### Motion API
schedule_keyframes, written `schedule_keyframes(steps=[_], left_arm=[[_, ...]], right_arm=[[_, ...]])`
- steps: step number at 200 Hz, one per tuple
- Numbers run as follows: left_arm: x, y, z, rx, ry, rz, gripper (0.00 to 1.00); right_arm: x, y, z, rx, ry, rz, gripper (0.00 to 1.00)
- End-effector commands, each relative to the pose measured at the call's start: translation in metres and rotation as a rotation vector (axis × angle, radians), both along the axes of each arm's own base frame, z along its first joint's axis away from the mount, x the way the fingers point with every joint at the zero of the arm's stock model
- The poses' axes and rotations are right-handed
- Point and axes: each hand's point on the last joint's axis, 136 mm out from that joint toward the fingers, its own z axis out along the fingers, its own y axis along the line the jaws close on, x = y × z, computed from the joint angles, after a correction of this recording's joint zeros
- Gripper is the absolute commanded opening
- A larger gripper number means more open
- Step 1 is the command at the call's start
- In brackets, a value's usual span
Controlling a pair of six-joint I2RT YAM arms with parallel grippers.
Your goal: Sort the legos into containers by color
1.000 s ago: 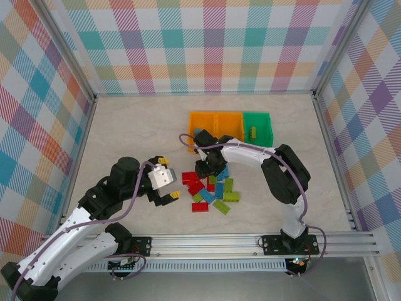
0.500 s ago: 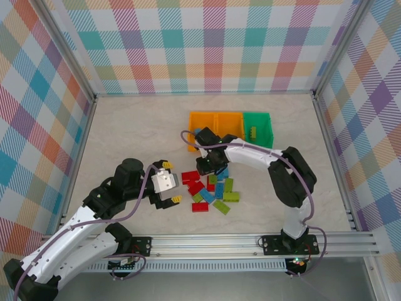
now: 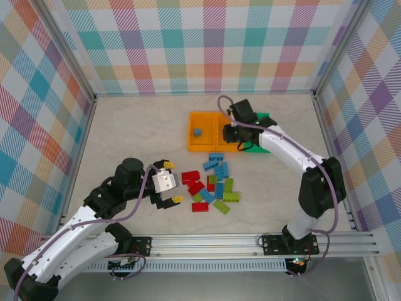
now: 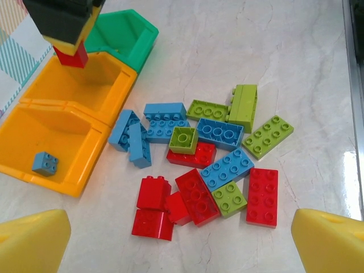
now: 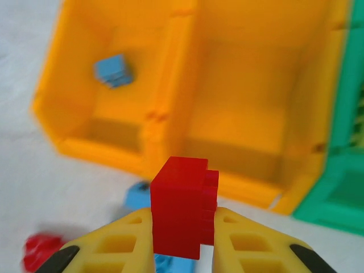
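Two pincers are working at the legos.
The left pincer is hovering with fingers spread wide beside the pile on the bench; the right pincer is clenching a red lego just above the orange containers.

The desk is a pale, marble-looking slab, and it looks kinda glossy in the left wrist view. It's boxed in on three sides by walls in a pastel plaid print, with bare metal posts at the corners. A silver slotted rail runs along the near edge.
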Motion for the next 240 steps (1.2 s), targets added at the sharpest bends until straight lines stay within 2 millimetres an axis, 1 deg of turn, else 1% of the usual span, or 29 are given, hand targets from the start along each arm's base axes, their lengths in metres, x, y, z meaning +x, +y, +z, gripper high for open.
schedule_keyframes(steps=[1,18,29,42,52,66,87,102,122,138,146,164,171,182,199,212,227,240], left_arm=[[0.001,-0.001,0.001,-0.011,-0.02,-0.011,1.0],[0.006,0.001,0.0,0.002,-0.021,0.015,1.0],[0.008,0.003,-0.002,0.013,-0.016,0.03,1.0],[0.009,0.003,-0.004,0.022,-0.007,0.033,1.0],[0.009,0.002,-0.005,0.025,0.0,0.031,1.0],[0.01,0.002,-0.006,0.026,0.001,0.033,1.0],[0.01,0.002,-0.005,0.026,-0.001,0.033,1.0],[0.01,0.002,-0.006,0.027,0.0,0.029,1.0],[0.01,0.0,-0.008,0.024,0.004,0.023,1.0],[0.016,-0.001,-0.007,0.0,0.001,0.053,1.0],[0.022,-0.001,-0.006,-0.017,0.002,0.087,1.0],[0.038,0.0,-0.001,-0.051,0.027,0.18,1.0],[0.045,0.001,0.001,-0.065,0.06,0.228,1.0],[0.058,-0.001,0.009,-0.1,0.128,0.308,1.0],[0.07,-0.011,0.019,-0.132,0.285,0.395,1.0],[0.079,-0.023,0.017,-0.104,0.379,0.444,1.0],[0.095,-0.035,0.009,-0.063,0.416,0.544,1.0],[0.108,-0.047,-0.005,-0.027,0.443,0.597,0.99]], right_arm=[[0.034,-0.007,-0.012,-0.019,-0.01,-0.036,0.24],[0.054,-0.006,-0.029,-0.023,0.017,-0.054,0.25],[0.063,-0.005,-0.038,-0.026,0.036,-0.062,0.26],[0.072,-0.003,-0.045,-0.023,0.051,-0.067,0.3],[0.077,0.0,-0.047,-0.017,0.057,-0.068,0.33],[0.08,0.001,-0.044,-0.014,0.058,-0.071,0.39],[0.08,0.001,-0.033,-0.005,0.039,-0.072,0.42],[0.077,-0.001,-0.023,0.0,0.03,-0.068,0.43],[0.064,-0.001,-0.002,0.034,0.01,-0.055,0.43],[0.044,0.001,0.018,0.101,-0.013,-0.022,0.44],[0.031,0.003,0.028,0.142,-0.024,0.002,0.47],[-0.008,0.007,0.046,0.252,-0.029,0.073,0.54],[-0.023,0.007,0.051,0.29,-0.032,0.096,0.56],[-0.05,0.007,0.059,0.349,-0.031,0.138,0.61],[-0.093,0.006,0.065,0.422,-0.018,0.211,0.68],[-0.125,0.002,0.068,0.463,-0.003,0.26,0.74],[-0.158,-0.009,0.066,0.469,0.025,0.276,0.8],[-0.178,-0.019,0.064,0.458,0.036,0.269,0.85]])
